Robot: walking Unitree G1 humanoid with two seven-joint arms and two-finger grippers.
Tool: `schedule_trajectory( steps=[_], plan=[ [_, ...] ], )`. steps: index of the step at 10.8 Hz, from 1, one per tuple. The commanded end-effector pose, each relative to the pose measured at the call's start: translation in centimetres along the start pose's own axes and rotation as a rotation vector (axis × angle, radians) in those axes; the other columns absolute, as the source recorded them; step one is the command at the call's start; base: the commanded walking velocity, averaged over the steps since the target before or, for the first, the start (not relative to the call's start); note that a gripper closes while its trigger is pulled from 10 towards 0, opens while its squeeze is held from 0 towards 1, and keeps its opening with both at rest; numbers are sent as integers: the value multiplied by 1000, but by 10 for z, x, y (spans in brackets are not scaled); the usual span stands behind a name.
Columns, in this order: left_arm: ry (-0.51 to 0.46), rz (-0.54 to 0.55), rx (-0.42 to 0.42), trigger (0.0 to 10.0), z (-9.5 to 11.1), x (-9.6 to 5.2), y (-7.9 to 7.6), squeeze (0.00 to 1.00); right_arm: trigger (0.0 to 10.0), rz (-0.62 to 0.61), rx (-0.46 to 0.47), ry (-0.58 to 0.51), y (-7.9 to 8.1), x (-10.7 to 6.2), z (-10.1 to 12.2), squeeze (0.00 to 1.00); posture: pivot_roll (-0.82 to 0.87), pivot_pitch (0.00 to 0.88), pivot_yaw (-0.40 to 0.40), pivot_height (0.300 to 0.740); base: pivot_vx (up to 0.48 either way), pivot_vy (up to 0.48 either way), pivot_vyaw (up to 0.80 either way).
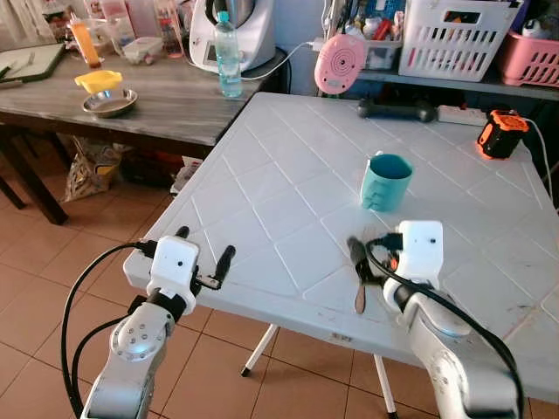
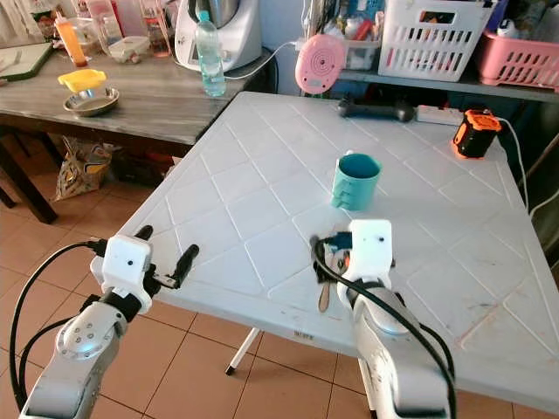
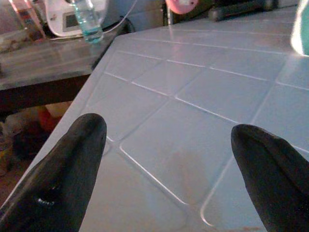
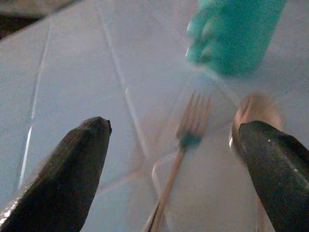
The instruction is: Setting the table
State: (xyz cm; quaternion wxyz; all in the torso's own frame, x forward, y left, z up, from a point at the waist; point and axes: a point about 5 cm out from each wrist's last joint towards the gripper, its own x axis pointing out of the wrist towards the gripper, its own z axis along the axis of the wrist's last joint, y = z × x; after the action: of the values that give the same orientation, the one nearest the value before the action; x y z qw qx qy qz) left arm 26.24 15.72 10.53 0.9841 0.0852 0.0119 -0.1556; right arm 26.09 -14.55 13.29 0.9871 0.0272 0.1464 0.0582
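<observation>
On the white tabletop (image 1: pixel 288 209) stands one teal mug (image 1: pixel 385 182), rigid, light-looking and likely slick; its ribbed handle seems the best hold. Just before it lie one fork (image 4: pixel 186 140) and one spoon (image 4: pixel 253 113), thin, stiff, flat-lying, best pinched mid-handle. The right gripper (image 4: pixel 178 164) hangs released over them; the left gripper (image 3: pixel 169 159) is released near the tabletop's edge.

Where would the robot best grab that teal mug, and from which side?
Probably around the body of the teal mug, coming in from the robot's side with the right end effector, whose fingers are open just short of it. The mug stands upright on the white table, and its handle faces the robot, so closing across the handle is another option.
</observation>
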Motion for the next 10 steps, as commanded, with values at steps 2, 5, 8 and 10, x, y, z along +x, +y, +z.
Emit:
schedule_trajectory(
  steps=[2, 5, 8, 10],
  plan=[
    [14, -48, -5, 10000, 0, -4, -2, 0, 10000, 39, 2, 71, 6, -9, -2, 0, 31, 15, 51, 740, 0, 0, 0],
    [18, -102, -24, 10000, -2, -2, -9, 0, 10000, 1, 101, 181, -3, -3, -20, 0, 28, 5, 50, 740, 0, 0, 0],
    [7, -104, -33, 10000, -2, 1, -11, 0, 10000, -13, 125, 207, -1, 11, -26, 0, 35, 0, 47, 740, 0, 0, 0],
    [9, -105, -36, 10000, -3, 1, -13, 0, 10000, -9, 124, 216, 3, 19, -29, 0, 36, 0, 48, 740, 0, 0, 0]
  ],
)
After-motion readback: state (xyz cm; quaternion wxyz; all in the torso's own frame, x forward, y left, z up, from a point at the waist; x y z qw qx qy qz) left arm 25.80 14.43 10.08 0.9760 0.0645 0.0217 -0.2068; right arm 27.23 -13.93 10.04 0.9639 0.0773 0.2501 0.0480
